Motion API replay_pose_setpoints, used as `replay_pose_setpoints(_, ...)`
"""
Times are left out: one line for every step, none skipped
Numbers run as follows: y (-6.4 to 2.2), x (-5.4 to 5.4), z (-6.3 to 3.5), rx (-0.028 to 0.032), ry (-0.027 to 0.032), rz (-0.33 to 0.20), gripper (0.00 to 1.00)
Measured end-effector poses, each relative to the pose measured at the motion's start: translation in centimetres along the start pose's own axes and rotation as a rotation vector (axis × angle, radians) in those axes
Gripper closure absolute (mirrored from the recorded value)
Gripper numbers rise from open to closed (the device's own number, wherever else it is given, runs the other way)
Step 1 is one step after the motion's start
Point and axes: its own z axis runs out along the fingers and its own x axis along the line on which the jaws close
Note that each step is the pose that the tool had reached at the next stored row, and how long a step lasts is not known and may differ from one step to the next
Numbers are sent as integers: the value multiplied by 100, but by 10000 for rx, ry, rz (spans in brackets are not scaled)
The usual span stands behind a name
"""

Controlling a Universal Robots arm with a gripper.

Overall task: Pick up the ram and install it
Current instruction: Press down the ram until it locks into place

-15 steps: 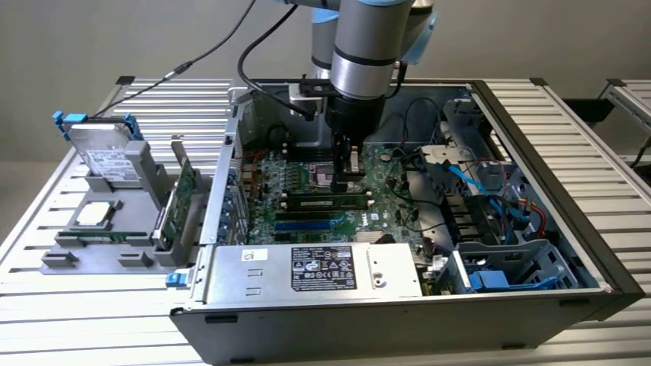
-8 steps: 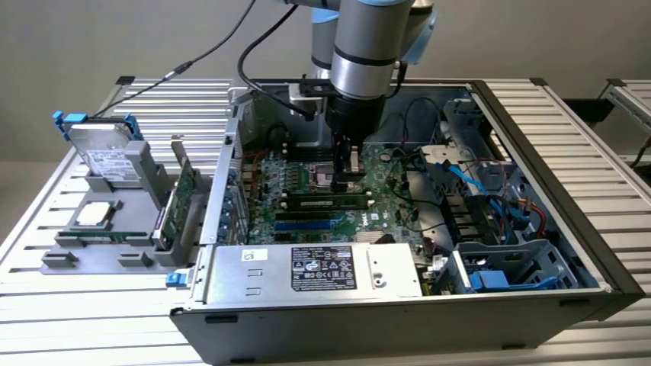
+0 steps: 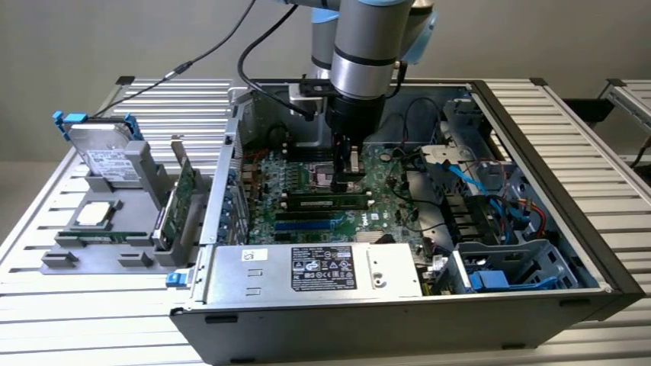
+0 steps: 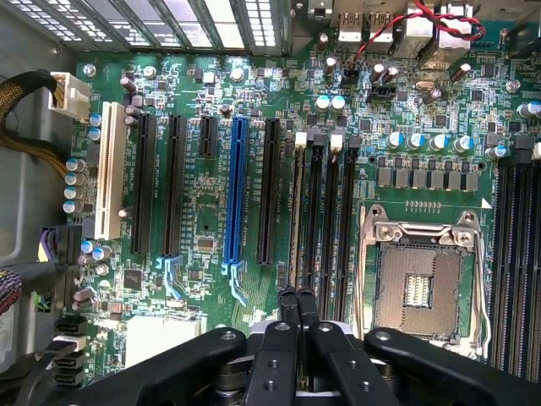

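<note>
The ram, a thin green stick with black chips, stands on edge in one of the black memory slots on the motherboard inside the open computer case. In the wrist view the ram appears edge-on in the slot beside several empty ones. My gripper hangs straight down over the board. Its black fingers are shut together, and the gripper sits right above one end of the ram's slot with nothing between the fingers. I cannot tell whether the tips touch the ram.
An open CPU socket lies beside the memory slots. Power supply, drive cage and loose cables crowd the case. Outside, at the exterior view's left, a grey tray holds a hard drive with blue clips and an expansion card.
</note>
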Motion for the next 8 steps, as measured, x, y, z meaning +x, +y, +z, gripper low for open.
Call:
replay_pose_setpoints(0,-1,-1,-1,2,0,90)
replay_pose_setpoints(-4,0,-1,1,2,-2,90)
replay_pose_setpoints(-20,0,-2,1,-3,-1,90)
replay_pose_setpoints(-53,2,-4,1,-6,-1,90)
replay_pose_setpoints(-92,4,-7,-1,-12,0,90)
replay_pose_setpoints(-133,8,-12,-5,-15,-3,90)
replay_pose_setpoints(-172,11,-15,-8,-21,-4,90)
replay_pose_setpoints(-196,12,-16,-10,-25,-3,90)
